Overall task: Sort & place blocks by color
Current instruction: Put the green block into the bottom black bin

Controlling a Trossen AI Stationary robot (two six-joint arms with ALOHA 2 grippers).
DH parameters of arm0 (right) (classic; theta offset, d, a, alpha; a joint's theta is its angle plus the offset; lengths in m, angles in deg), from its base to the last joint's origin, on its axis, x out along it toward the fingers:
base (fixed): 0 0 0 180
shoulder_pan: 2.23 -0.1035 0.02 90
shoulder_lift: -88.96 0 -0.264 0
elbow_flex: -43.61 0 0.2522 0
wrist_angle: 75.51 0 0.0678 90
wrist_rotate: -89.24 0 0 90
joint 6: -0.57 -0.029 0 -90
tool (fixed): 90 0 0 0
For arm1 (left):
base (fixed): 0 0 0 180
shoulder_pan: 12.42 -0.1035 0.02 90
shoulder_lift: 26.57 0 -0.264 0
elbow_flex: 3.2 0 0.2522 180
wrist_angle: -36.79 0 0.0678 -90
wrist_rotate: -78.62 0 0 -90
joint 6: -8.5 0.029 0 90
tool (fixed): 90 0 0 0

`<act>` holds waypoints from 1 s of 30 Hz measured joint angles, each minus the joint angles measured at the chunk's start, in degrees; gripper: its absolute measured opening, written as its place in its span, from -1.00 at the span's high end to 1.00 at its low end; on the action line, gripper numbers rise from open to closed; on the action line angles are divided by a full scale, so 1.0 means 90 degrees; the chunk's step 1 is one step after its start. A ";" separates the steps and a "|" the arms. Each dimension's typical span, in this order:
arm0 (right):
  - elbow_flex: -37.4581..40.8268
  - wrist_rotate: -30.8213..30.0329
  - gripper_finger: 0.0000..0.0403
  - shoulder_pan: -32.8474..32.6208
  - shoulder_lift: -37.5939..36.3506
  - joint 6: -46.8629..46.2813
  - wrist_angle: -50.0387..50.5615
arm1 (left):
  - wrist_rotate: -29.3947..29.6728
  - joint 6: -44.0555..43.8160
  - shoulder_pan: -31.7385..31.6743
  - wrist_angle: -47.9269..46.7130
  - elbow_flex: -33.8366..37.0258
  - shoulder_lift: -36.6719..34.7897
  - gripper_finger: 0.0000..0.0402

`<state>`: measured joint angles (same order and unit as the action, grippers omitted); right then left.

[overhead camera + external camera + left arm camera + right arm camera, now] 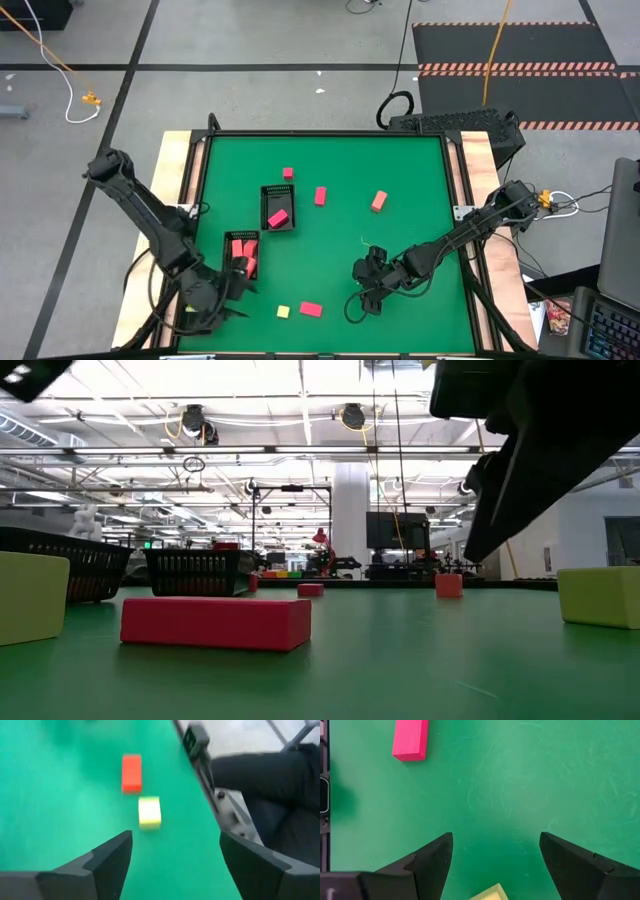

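My left gripper [240, 290] [175, 845] is open and hovers beside the near mesh tray [240, 255], which holds salmon blocks. It faces a yellow cube [149, 812] [283, 311] and a magenta-red bar [131, 772] [311, 309], both lying flat on the mat. My right gripper [362, 292] [495, 845] is open, low over the mat, pointing down. A second yellow block [490, 893] [600, 597] shows between the roots of its fingers, and I cannot tell whether they touch it. The far tray [277, 207] holds a magenta block [277, 216].
Loose blocks lie farther back on the green mat: a small magenta cube [288, 173], a magenta piece [320, 196] and a salmon piece [379, 201]. The table's raised frame [455, 200] borders the mat. Open mat lies right of the right gripper.
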<state>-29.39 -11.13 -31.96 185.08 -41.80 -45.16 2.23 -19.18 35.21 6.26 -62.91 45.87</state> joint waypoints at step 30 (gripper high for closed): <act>0.0000 0.0339 -0.44 -0.0113 0.0000 -0.0830 0.0217 | 0.0336 0.0877 -0.0536 0.2738 -0.0203 0.3075 -0.62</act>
<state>-29.39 -8.08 -32.98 185.08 -49.27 -43.21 5.25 -11.29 30.39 30.90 -64.74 73.55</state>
